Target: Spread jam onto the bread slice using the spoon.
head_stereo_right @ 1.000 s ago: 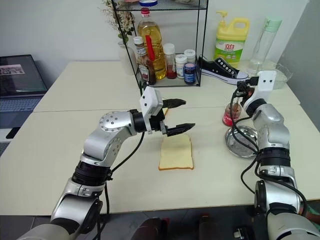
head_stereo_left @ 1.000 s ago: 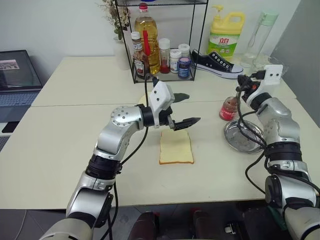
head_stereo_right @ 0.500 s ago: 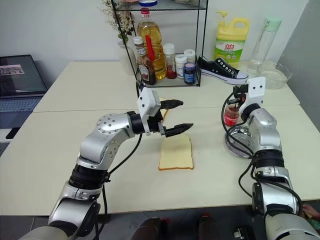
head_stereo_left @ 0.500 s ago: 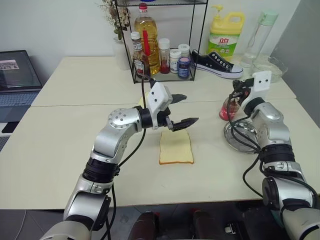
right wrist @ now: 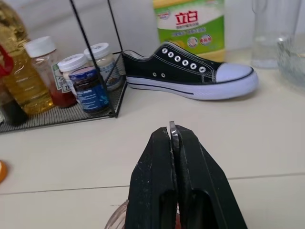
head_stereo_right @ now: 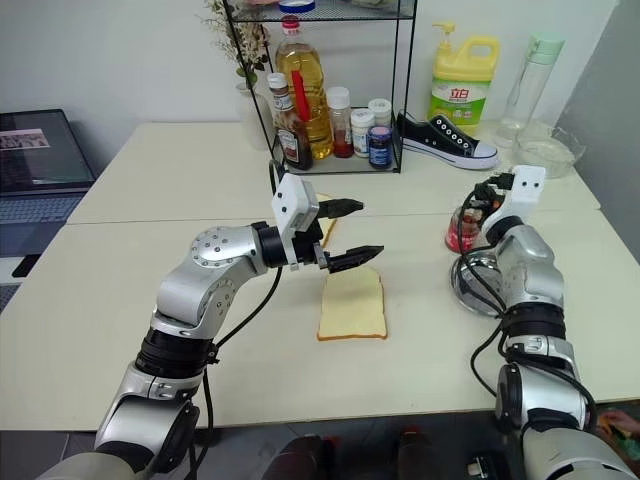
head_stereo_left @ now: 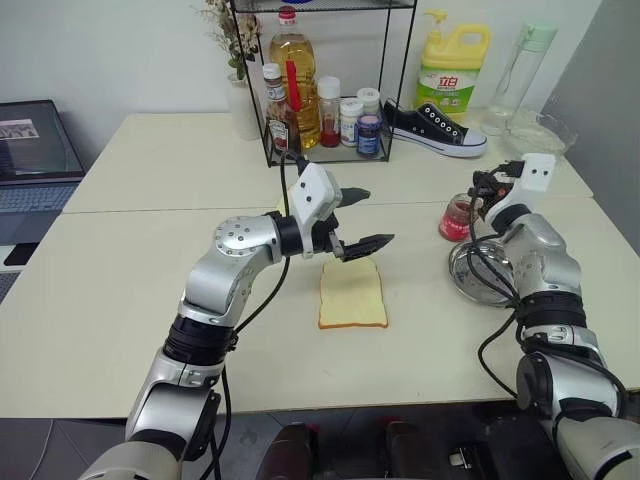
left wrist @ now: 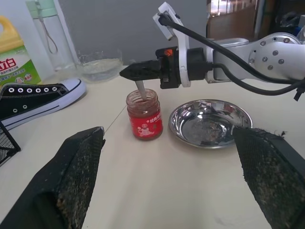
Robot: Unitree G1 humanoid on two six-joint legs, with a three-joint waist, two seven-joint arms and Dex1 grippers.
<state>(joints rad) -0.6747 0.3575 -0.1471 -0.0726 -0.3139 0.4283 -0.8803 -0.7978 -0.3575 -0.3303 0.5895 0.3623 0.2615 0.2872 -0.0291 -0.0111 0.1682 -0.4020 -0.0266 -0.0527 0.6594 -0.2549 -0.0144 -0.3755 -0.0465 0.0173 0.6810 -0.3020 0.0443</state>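
1. The right claw (left wrist: 129, 72) is sitting right above the jam (left wrist: 144, 116) jar, and its two black fingers are pressed together, pinching the spoon (left wrist: 140, 88) by the top of its handle.
2. The spoon is hanging down from the right claw, and its lower end is going into the open mouth of the jar.
3. The jam jar is standing upright on the tabletop (head_stereo_left: 140, 290), at about 2 o'clock from the bread slice (head_stereo_left: 352, 295) in the head views.
4. A round steel plate (left wrist: 211, 122) is lying just beside the jar, on the side nearer the robot, and the two look to be a little apart.
5. The left claw (head_stereo_left: 361, 217) is hanging in the air with its fingers spread wide and nothing between them.
6. The left claw is pointing level toward the robot's right side, so the jam jar and the plate are showing between its fingers in the left wrist view.
7. The bread slice is lying flat on the tabletop, at about 6 o'clock from the left claw in the head views, and the claw is not touching it.
8. The bread slice is looking plain and pale yellow on top.
9. A black shoe (head_stereo_left: 433, 128) is lying at about 11 o'clock from the jar, next to a wire rack (head_stereo_left: 325, 85) that is holding bottles and small jars.
10. A yellow soap bottle (head_stereo_left: 451, 70) is standing behind the shoe.
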